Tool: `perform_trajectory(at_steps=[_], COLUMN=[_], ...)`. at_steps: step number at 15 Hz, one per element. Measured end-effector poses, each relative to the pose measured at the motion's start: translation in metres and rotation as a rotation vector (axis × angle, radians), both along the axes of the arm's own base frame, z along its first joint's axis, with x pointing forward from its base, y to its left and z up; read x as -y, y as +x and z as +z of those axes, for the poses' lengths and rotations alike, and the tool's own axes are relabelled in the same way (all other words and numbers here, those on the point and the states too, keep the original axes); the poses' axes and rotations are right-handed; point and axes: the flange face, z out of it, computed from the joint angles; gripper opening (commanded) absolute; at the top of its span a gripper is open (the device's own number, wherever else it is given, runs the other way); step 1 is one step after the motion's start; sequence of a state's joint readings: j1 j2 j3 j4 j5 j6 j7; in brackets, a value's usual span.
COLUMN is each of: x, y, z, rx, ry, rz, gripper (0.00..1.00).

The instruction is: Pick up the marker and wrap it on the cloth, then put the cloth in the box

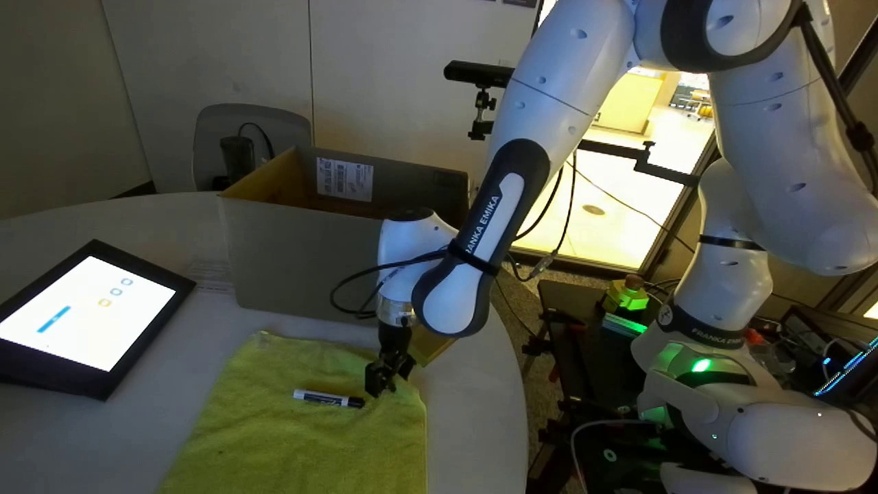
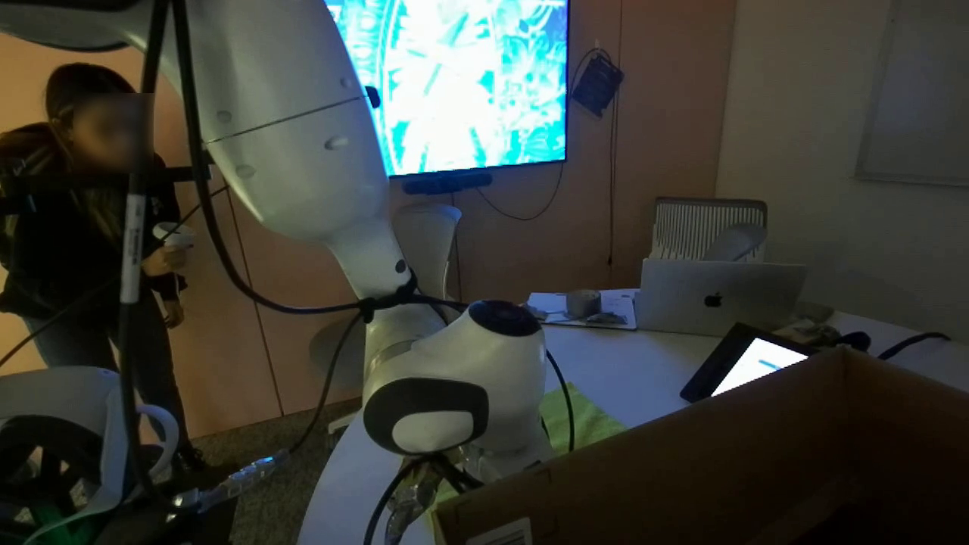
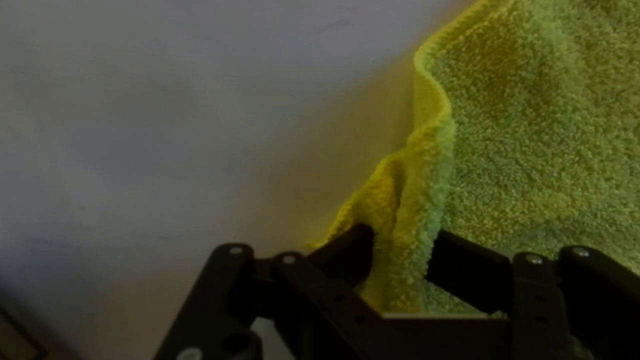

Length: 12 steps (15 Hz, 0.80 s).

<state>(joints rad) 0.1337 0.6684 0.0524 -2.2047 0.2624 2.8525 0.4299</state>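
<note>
Gripper (image 3: 402, 255), lower middle of the wrist view: I'm clamping it on a raised fold at the border of the cloth (image 3: 540, 160). The fold is filling the gap between the fingers (image 3: 350, 255), one pressing the outer side, one bearing on the inner. How firm the pinch is, I'm not able to tell. In an exterior view the arm (image 2: 333, 212) is hiding most of this.

Marker (image 1: 329, 398), lower middle of an exterior view: lying on the cloth, not held, its dark cap pointing at the gripper. Since it's already resting on the fabric, I'm judging that no lift is needed; the cloth can come to it.

I'm taking this hold as the start of the wrap: gripping the border because that's the part which must pass over the marker. Coming from the right of that frame, the fold would be covering the cap end first. Risk I'm noting: the marker being nudged along, or soft cloth slipping out of a shallow pinch.

Box (image 1: 295, 254), upper middle of that frame: standing open-topped just beyond the cloth, white label (image 1: 344, 180) showing on the inside. It's sitting close, so I'm expecting an easy carry later. Nothing is wrapped yet.

Tablet (image 1: 89, 315), left edge of the frame: lying on the table (image 1: 473, 439) apart from the cloth, so it's leaving the fold room.
</note>
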Motion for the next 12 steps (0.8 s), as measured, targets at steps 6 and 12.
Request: perform_trajectory(at_steps=[6,12], x=[-0.003,-0.002], y=[0.000,0.003], z=[0.003,0.015], rx=[0.000,0.027], ry=[0.092,0.173], rz=[0.043,0.130], gripper=[0.05,0.04])
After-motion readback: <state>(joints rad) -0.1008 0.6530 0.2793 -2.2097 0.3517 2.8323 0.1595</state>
